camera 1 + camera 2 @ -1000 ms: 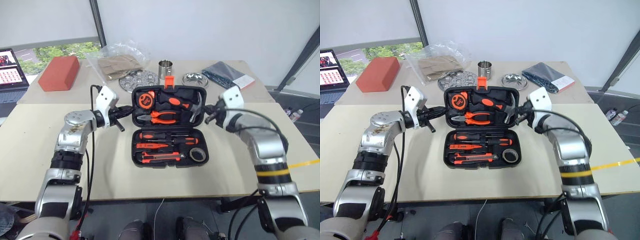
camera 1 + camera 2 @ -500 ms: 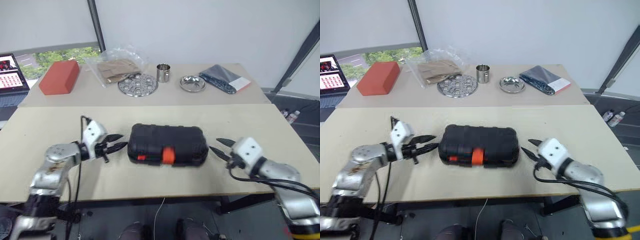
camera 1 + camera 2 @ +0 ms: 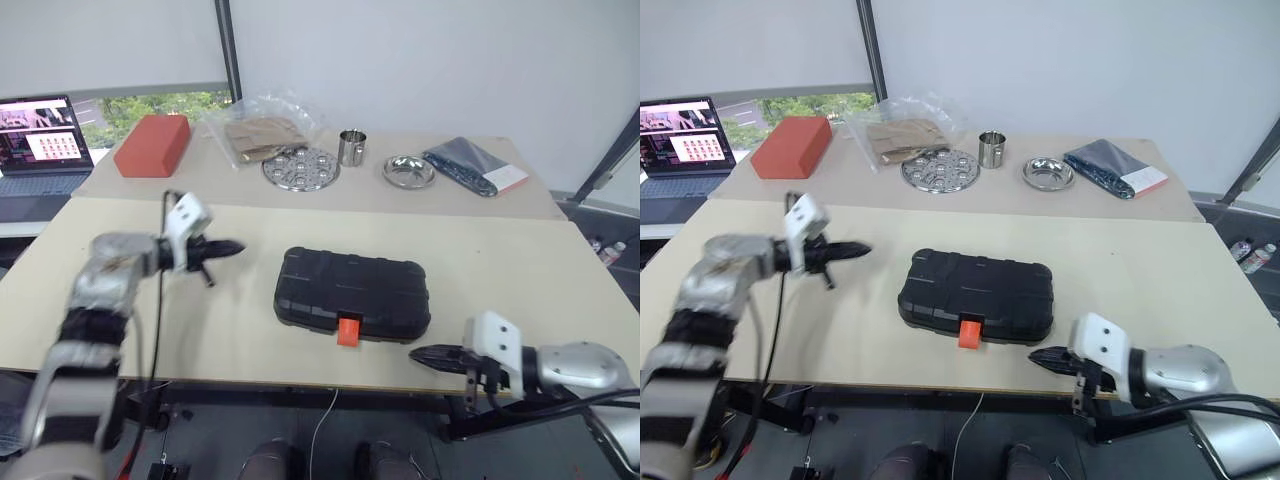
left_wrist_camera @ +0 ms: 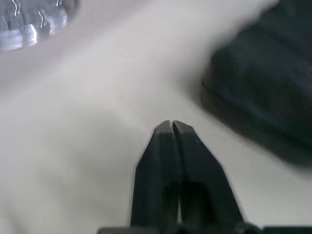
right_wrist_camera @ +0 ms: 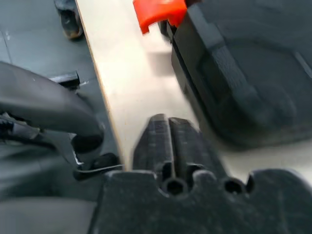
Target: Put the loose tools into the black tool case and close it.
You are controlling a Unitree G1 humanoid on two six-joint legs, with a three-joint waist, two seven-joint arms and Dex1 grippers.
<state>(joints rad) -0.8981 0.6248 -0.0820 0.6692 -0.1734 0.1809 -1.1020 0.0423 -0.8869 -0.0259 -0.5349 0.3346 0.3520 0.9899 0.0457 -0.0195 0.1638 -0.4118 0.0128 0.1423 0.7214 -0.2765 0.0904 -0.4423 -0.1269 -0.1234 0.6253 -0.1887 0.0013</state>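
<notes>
The black tool case [image 3: 352, 294] lies closed in the middle of the near table, its orange latch [image 3: 348, 331] sticking out at the front edge. The loose tools are hidden. My left gripper [image 3: 236, 246] hovers to the case's left, shut and empty, pointing at it across a gap of bare table. In the left wrist view its fingers [image 4: 171, 126] are pressed together, the case [image 4: 263, 92] beyond them. My right gripper [image 3: 418, 354] is shut and empty at the table's front edge, just right of the latch. The right wrist view has the latch [image 5: 158, 12] ahead of it.
On the far table stand a red block [image 3: 152, 144], a crumpled plastic bag [image 3: 262, 130], a round steel dish [image 3: 301, 166], a steel cup [image 3: 351, 148], a small steel bowl [image 3: 408, 171] and a dark flat pouch [image 3: 475, 166]. A laptop [image 3: 40, 133] sits far left.
The case, open with tools in its recesses a second ago, now lies closed. Both grippers opened beside it, then shut; the right one drew back to the front edge. The camera has shifted.
</notes>
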